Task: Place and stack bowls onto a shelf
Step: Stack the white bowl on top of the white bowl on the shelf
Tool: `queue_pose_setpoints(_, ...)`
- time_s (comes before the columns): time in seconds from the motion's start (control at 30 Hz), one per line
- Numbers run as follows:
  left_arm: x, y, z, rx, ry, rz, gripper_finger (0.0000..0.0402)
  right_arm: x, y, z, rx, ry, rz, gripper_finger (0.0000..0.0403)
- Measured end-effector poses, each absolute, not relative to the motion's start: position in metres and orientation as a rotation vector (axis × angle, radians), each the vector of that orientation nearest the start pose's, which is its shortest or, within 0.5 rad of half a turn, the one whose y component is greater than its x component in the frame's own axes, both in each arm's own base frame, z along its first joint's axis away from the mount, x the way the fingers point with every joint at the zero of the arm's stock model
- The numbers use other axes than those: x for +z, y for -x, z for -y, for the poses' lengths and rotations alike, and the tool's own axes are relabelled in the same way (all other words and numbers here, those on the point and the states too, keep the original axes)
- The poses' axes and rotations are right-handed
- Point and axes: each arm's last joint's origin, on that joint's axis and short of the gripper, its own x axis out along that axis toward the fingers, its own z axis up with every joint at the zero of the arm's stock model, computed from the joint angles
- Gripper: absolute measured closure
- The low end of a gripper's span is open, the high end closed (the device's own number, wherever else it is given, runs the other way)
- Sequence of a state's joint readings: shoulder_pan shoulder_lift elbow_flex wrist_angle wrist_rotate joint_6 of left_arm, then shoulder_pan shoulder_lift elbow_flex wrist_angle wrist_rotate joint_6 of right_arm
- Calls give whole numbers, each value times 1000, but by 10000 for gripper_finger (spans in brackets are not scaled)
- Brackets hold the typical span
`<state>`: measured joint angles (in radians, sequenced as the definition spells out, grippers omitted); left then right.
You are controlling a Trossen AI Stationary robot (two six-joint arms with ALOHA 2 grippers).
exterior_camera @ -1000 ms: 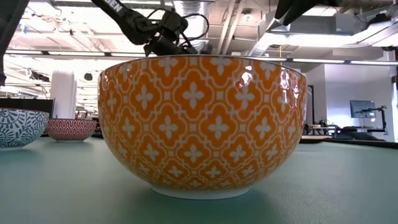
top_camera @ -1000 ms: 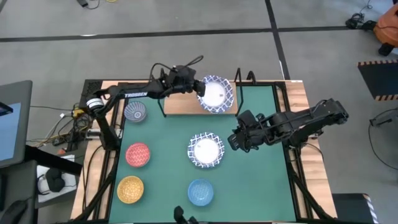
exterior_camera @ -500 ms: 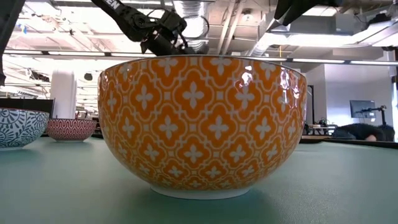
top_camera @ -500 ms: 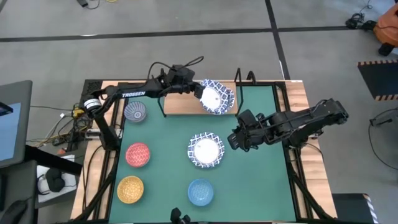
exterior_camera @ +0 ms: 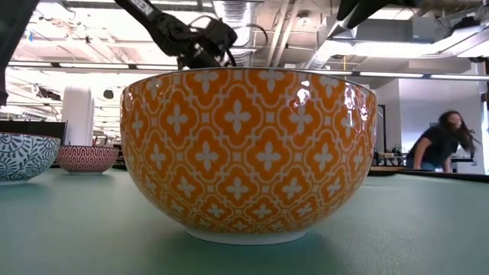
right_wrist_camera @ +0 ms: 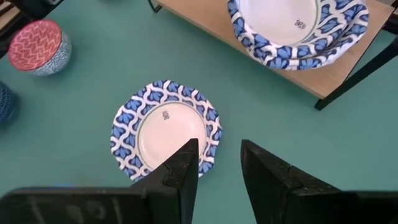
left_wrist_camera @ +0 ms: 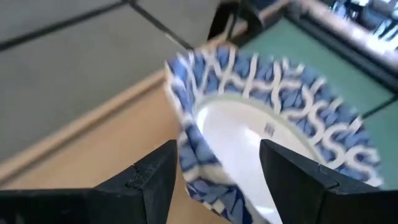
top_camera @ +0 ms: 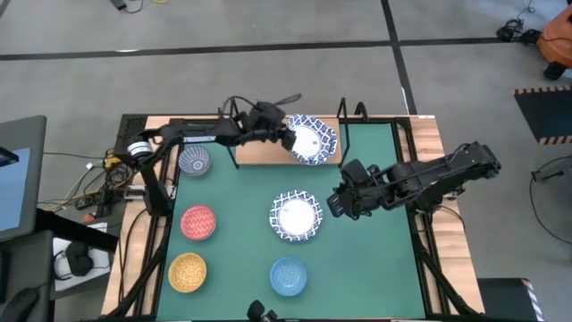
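Observation:
A stack of white bowls with blue lattice rims [top_camera: 313, 139] sits on the right end of the light-wood shelf [top_camera: 261, 153] at the mat's far edge. My left gripper [top_camera: 288, 139] is open at the stack's left side, with the top bowl's rim [left_wrist_camera: 189, 149] between its fingers. Another white, blue-rimmed bowl [top_camera: 295, 216] rests on its base on the green mat. My right gripper [top_camera: 334, 202] hovers open just right of that bowl and holds nothing. In the right wrist view, that bowl [right_wrist_camera: 165, 127] lies ahead of the fingers and the stack [right_wrist_camera: 298, 28] farther off. My left gripper stands open with one finger [left_wrist_camera: 152, 183] outside the top bowl's rim and the other [left_wrist_camera: 298, 180] over its inside. Whether either finger touches the rim I cannot tell. The bowl lies on the stack.
Smaller bowls stand along the mat's left and near sides: grey-blue patterned [top_camera: 194, 161], red [top_camera: 198, 222], yellow [top_camera: 188, 272] and blue [top_camera: 288, 275]. The yellow bowl [exterior_camera: 248, 153] fills the low view. The shelf's black posts [top_camera: 342, 112] rise beside the stack. A person [exterior_camera: 442, 145] shows in the room behind.
My left gripper has opened and let go of the top white bowl's rim. That bowl, held tipped over the shelf before, now lies on the stack. A person has come into the low view's background.

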<state>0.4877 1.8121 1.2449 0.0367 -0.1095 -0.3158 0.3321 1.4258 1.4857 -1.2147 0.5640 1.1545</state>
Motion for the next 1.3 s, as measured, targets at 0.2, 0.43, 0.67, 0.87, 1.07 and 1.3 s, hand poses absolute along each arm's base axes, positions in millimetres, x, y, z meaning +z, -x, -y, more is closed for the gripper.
queue_pose_setpoints(0.2,218,-361,-193,665,413,-461,189,355,-251,-70,-740,-545,-762,257)
queue_pose_setpoints(0.43,269,-361,-187,576,350,-320,189,355,-251,-70,-739,-544,-762,257)
queue_pose_setpoints(0.67,267,-361,-186,655,238,-397,189,356,-253,-69,-727,-535,-757,257)
queue_pose_setpoints(0.87,228,-365,-190,646,352,-564,189,356,-254,-69,-725,-537,-753,257)
queue_pose_setpoints(1.07,231,-361,-184,540,439,-604,189,356,-255,-70,-699,-512,-761,257)
queue_pose_setpoints(1.3,273,-343,-166,527,399,-565,189,356,-257,-63,-692,-473,-774,257)
